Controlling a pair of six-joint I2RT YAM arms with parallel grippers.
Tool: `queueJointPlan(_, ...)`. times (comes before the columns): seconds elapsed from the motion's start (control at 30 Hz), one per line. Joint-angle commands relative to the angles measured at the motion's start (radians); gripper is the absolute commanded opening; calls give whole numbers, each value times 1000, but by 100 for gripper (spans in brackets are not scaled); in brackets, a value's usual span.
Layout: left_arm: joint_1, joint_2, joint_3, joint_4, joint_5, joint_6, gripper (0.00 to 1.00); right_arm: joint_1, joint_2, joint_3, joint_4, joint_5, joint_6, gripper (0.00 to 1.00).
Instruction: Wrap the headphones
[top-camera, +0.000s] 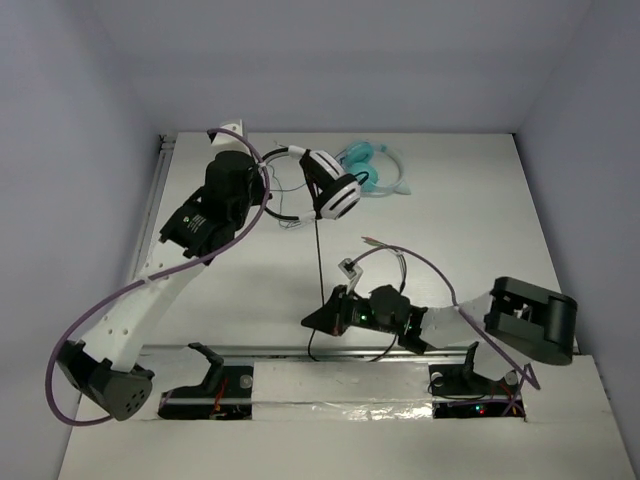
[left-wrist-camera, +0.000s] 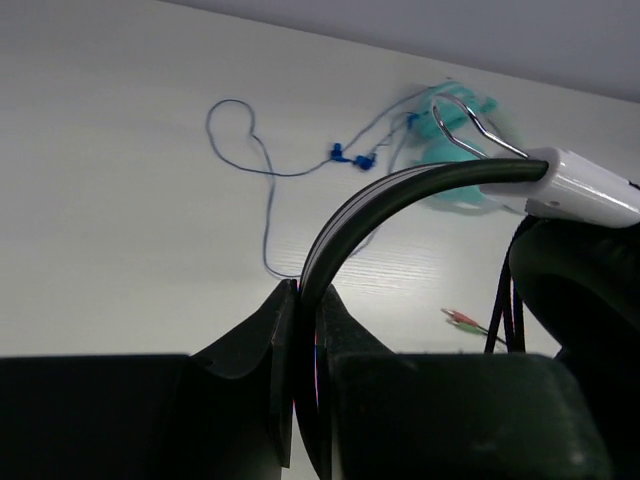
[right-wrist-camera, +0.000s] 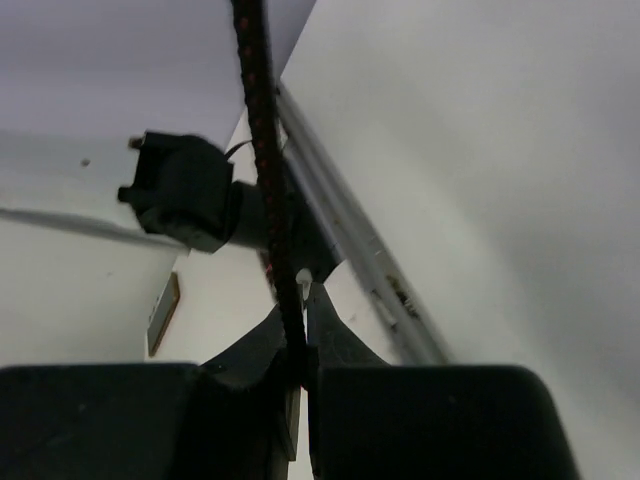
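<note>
The headphones (top-camera: 335, 185) are held up at the back of the table, with a white earcup with a black pad hanging right of my left arm. My left gripper (top-camera: 268, 180) is shut on the black-and-white headband (left-wrist-camera: 350, 215), which arches out of the jaws toward a white slider (left-wrist-camera: 585, 190). The thin dark cable (top-camera: 317, 255) runs taut from the earcup down to my right gripper (top-camera: 318, 318), which is shut on it. In the right wrist view the braided cable (right-wrist-camera: 262, 130) rises straight out of the closed jaws.
The teal headphones (top-camera: 372, 170) lie behind the earcup, their thin blue cable (left-wrist-camera: 262, 170) looped on the table. Red and green plugs (left-wrist-camera: 462, 320) lie on the table. A metal rail (top-camera: 300, 350) runs along the near edge. A black stand (top-camera: 532, 318) sits at right.
</note>
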Motion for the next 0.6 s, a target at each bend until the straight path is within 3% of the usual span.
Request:
queueJointPlan(0.0, 31, 23, -17, 196, -122, -89, 0, 98, -113, 59, -367, 73, -80, 0)
queueJointPlan(0.27, 40, 40, -146, 205, -190, -106, 0, 249, -355, 248, -974, 285, -149, 0)
queueJointPlan(0.57, 19, -4, -306, 195, -179, -129, 0, 258, -504, 482, -1378, 490, -295, 0)
